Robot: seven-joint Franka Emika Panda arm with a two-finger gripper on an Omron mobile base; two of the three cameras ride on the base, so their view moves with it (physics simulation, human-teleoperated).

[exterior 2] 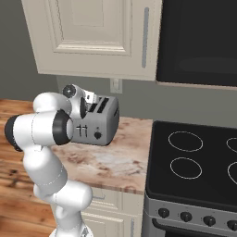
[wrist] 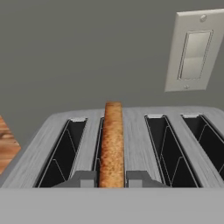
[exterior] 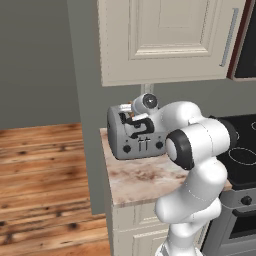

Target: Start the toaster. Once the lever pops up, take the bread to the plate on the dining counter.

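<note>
Pinching the bread [wrist: 113,144] at its near edge, the tool [wrist: 112,178] aligns with the slot for a straight vertical pull. The thin, grainy tan slice stands upright in the brushed-metal toaster [exterior: 136,135], a rounded box on the veined marble counter [exterior: 145,180].

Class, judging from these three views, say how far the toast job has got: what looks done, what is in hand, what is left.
Done, apparently: the bread stands up out of the second slot of the toaster, so the lever seems to have popped.
In hand: the gripper is shut on the bread's near edge, right above the slot.
Left: lifting the slice clear and carrying it to the plate on the dining counter.
</note>
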